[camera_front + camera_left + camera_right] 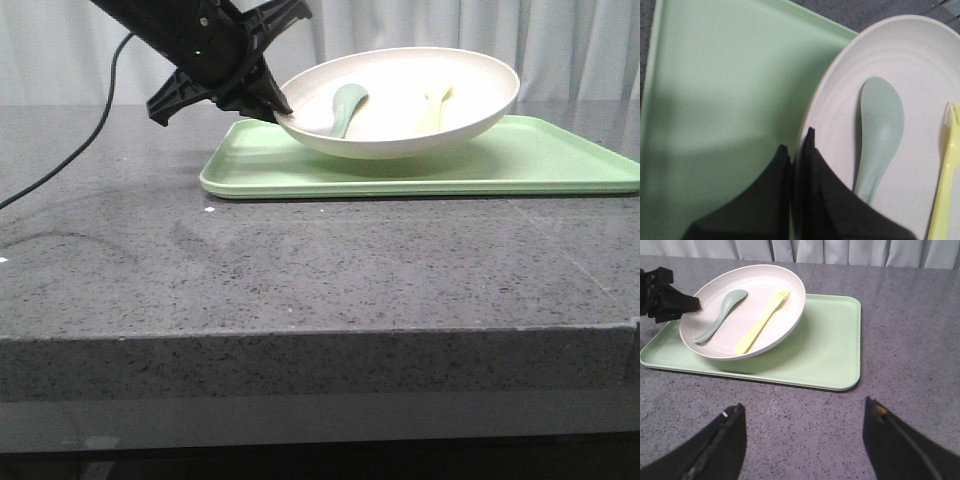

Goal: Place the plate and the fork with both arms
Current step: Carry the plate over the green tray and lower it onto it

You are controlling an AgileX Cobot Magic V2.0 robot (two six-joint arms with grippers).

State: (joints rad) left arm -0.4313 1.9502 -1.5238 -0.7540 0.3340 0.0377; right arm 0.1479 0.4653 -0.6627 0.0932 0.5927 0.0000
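My left gripper [275, 112] [797, 140] is shut on the near-left rim of the cream-white plate [400, 140] [920, 75] [770, 285], one finger inside the rim and one outside. The plate hangs slightly tilted just above the light-green tray [560, 165] [725, 90] [825, 340], casting a shadow on it. In the plate lies the pale-yellow fork [436, 105] [947, 165] [762, 322], tines pointing away from the robot, beside a teal spoon [345, 108] [880, 130] [720, 315]. My right gripper [802, 410] is open over bare table in front of the tray, holding nothing, and is outside the front view.
The tray lies at the back right of the grey speckled table [300, 270]. A black cable [70, 150] trails from the left arm over the table's left side. White curtains [500, 30] hang behind the table.
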